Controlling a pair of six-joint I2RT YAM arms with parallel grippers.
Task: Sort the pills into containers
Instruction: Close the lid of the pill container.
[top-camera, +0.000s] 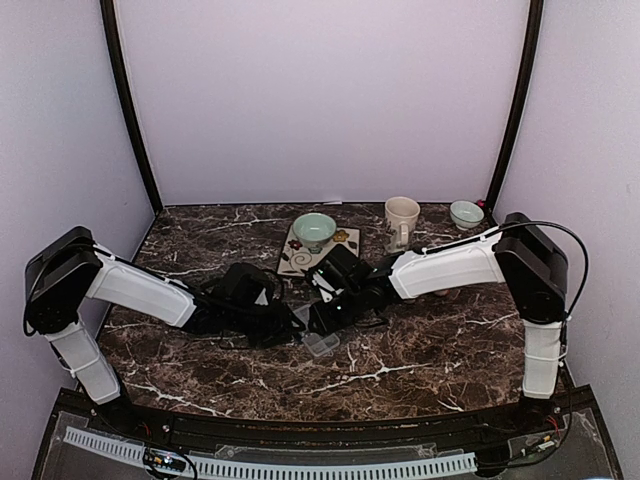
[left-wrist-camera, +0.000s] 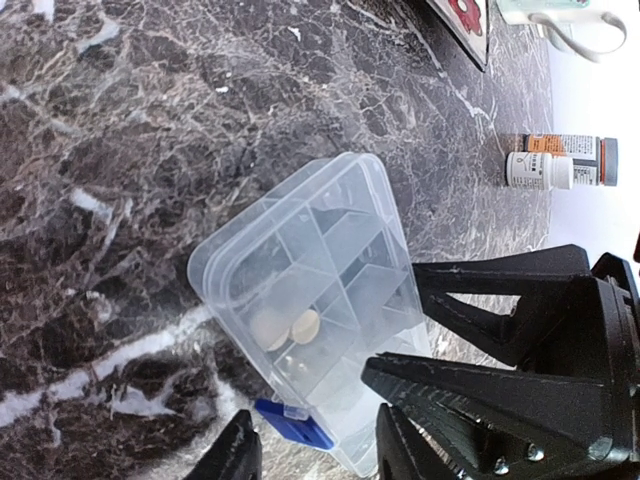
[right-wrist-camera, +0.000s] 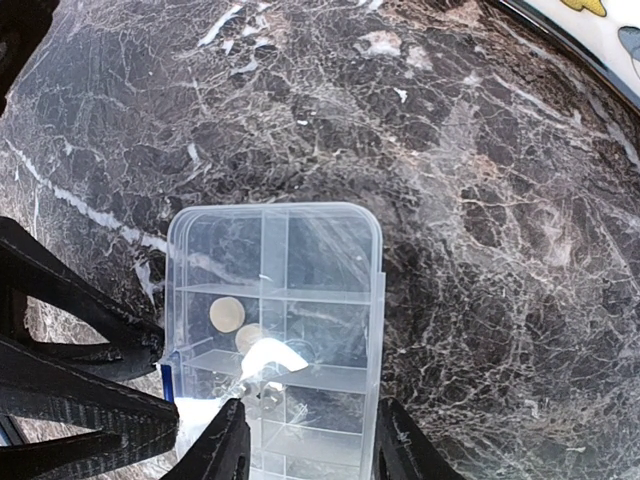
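Seeing both arms meet mid-table. The clear pill box (top-camera: 322, 344) lies flat on the marble table (top-camera: 450, 350), just at 6 o'clock of the 2 wrists in the top view. Its compartments (right-wrist-camera: 320, 255) run in 2 rows. 2 round whitish pills (right-wrist-camera: 227, 314) sit side by side, apparently in 1 cell, 2nd from the far end, in the 9 o'clock row of the right wrist view.

Left gripper (left-wrist-camera: 318, 455): fingers apart, straddling the box corner that carries the blue latch (left-wrist-camera: 295, 422). Can't tell whether they touch or clamp it.

Right gripper (right-wrist-camera: 312, 450): fingers apart over the near end of the box, 1 above the cells, 1 at the 3 o'clock edge. Nothing visibly pinched. There is a white patch just beyond its tips, glare or scrap, can't tell which.

Lid up or down: can't tell.

Around the box in the top view:
- green bowl (top-camera: 314, 229) on a patterned mat (top-camera: 292, 262) at 12 o'clock
- mug (top-camera: 402, 220) at 1 o'clock
- small bowl (top-camera: 466, 213) at 2 o'clock, by the back wall

Orange bottle (left-wrist-camera: 575, 150) and white bottle (left-wrist-camera: 538, 170) sit just beside each other, well apart from the box, at 2 o'clock in the left wrist view.
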